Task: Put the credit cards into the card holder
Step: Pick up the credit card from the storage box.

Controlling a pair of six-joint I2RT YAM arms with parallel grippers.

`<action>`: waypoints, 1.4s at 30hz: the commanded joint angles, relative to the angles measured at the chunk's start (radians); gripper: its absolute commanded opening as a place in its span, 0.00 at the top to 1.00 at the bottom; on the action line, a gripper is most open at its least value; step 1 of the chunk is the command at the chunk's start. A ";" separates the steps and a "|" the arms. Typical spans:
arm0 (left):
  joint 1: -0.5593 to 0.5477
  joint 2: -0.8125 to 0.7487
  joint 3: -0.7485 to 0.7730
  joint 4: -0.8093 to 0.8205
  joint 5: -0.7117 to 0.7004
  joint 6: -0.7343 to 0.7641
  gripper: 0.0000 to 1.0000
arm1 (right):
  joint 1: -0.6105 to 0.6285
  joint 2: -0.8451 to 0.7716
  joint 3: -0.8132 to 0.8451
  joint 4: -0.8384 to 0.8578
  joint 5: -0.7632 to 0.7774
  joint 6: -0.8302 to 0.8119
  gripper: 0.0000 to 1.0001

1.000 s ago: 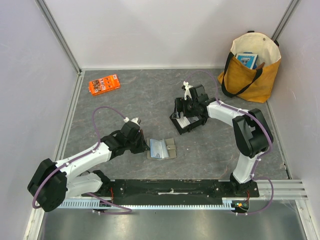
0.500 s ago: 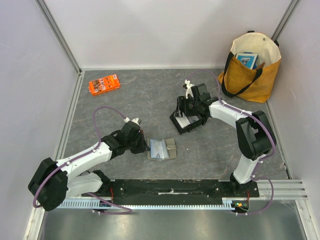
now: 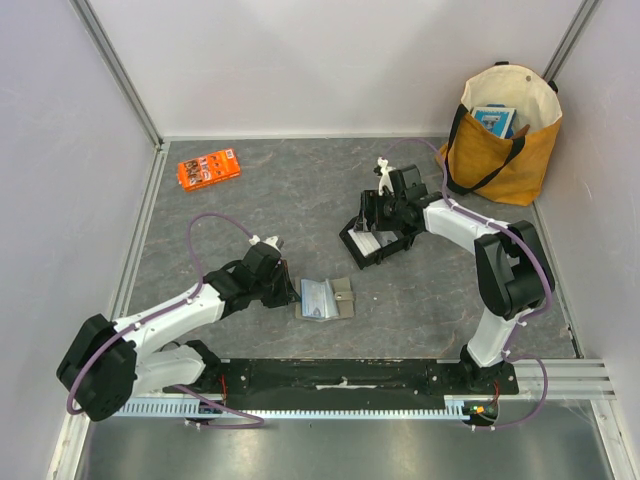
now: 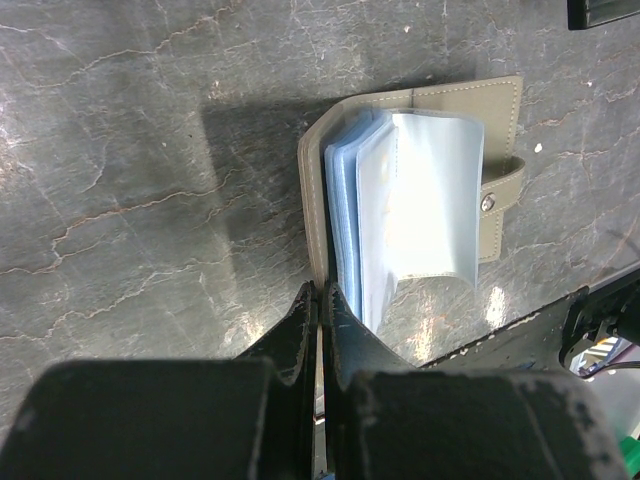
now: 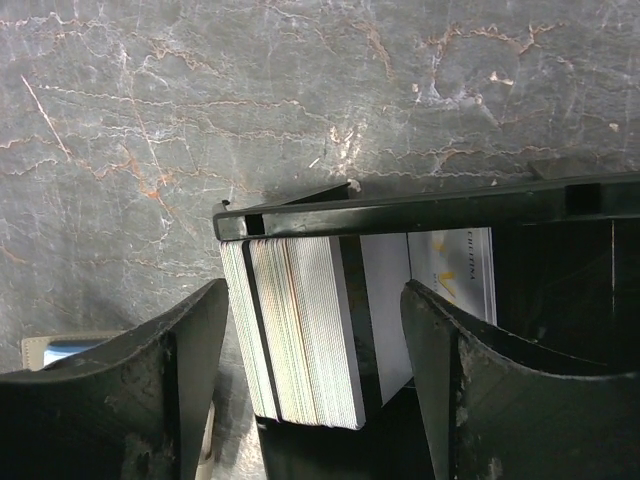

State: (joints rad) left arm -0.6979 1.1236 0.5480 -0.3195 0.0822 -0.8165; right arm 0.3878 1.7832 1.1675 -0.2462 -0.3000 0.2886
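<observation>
The card holder [image 3: 326, 299] lies open on the table, a taupe wallet with pale bluish clear sleeves [image 4: 420, 190]. My left gripper [image 3: 291, 291] is shut on the edge of its left cover [image 4: 321, 300], low at the table. The credit cards [image 5: 300, 330] stand as a tight stack on edge inside a black tray [image 5: 420, 205], with a white card lying beside them. My right gripper [image 5: 315, 295] is open above the stack, one finger on each side, touching nothing. In the top view it hovers over the tray [image 3: 386, 222]. A corner of the holder shows in the right wrist view [image 5: 60, 350].
The black tray [image 3: 352, 252] sits mid-table, right of centre. An orange packet [image 3: 208, 168] lies at the far left. A yellow tote bag [image 3: 500, 140] stands in the far right corner. Walls close in the table on three sides.
My right gripper has shifted slightly to the right and farther back over the tray. The left arm and the card holder have not moved.
</observation>
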 commanded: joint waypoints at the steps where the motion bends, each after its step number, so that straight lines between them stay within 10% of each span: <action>1: -0.003 0.008 0.033 0.023 0.016 0.039 0.98 | -0.006 -0.025 0.006 -0.008 0.027 -0.015 0.19; 11: -0.005 0.008 0.032 0.023 0.011 0.037 0.98 | -0.007 0.019 0.024 -0.087 -0.046 -0.072 0.14; 42: -0.005 0.016 0.029 0.031 0.018 0.043 0.98 | -0.006 -0.061 0.032 -0.113 -0.068 -0.048 0.54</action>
State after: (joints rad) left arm -0.6979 1.1328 0.5491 -0.3187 0.0849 -0.8162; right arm 0.3786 1.7657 1.1679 -0.3454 -0.3569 0.2382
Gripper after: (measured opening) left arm 0.025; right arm 0.494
